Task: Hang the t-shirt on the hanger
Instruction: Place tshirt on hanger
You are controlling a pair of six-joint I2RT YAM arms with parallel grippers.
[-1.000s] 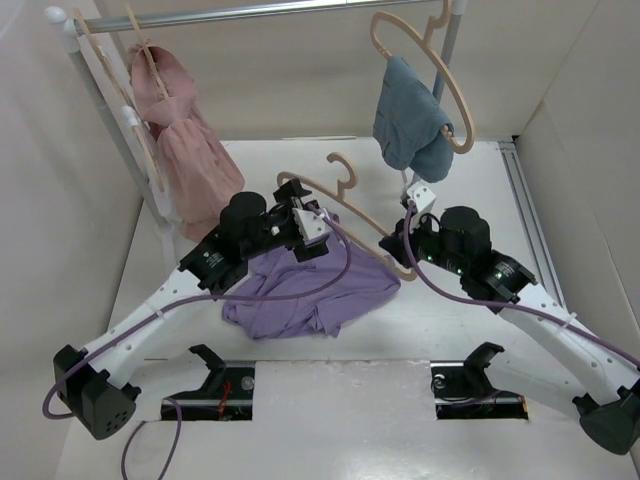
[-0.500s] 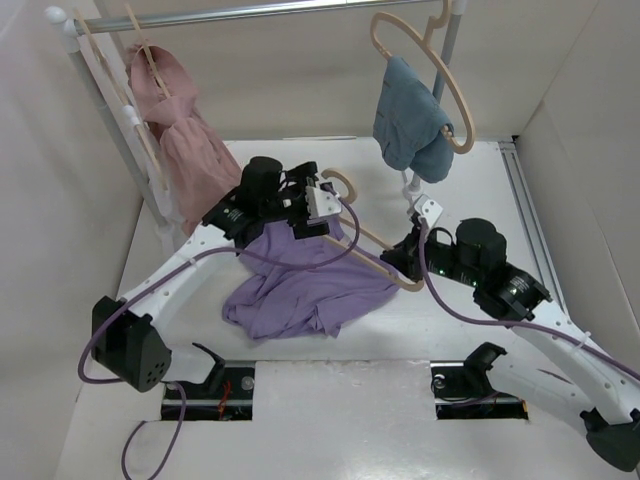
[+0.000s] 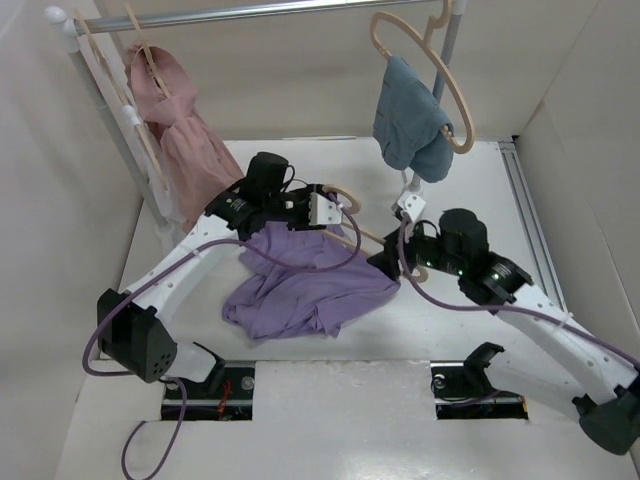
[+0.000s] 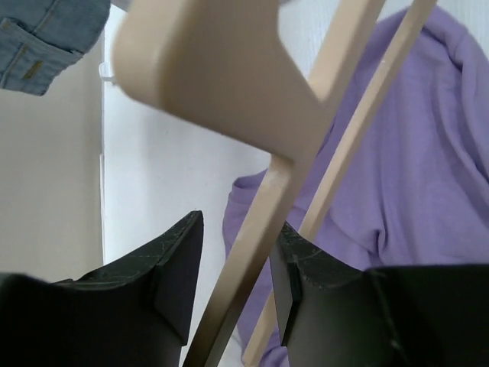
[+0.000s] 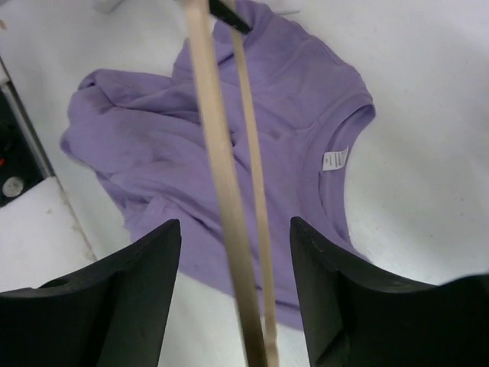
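The lavender t-shirt [image 3: 300,285] lies crumpled on the white table between the arms. The pale wooden hanger [image 3: 360,236] hangs slanted above it, hook end at the left. My left gripper [image 3: 325,208] is at the hook end. In the left wrist view its jaws [image 4: 241,222] stand around the hanger [image 4: 221,69]; the bar rests against the right finger, with a gap at the left one. My right gripper [image 3: 385,262] is at the hanger's lower right end. In its wrist view it [image 5: 234,222] is open wide, the hanger's bars [image 5: 218,153] pass between untouched, and the t-shirt [image 5: 290,99] lies below.
A clothes rack's rail [image 3: 250,12] crosses the back. A dusty-pink garment [image 3: 185,150] hangs on a hanger at the left. A blue-grey garment [image 3: 410,120] hangs on another hanger [image 3: 455,95] at the right. White walls close in both sides.
The left gripper moved right to the hanger's hook end and its jaws narrowed around the bar. The right gripper, shut on the hanger's end before, has opened and let it go.
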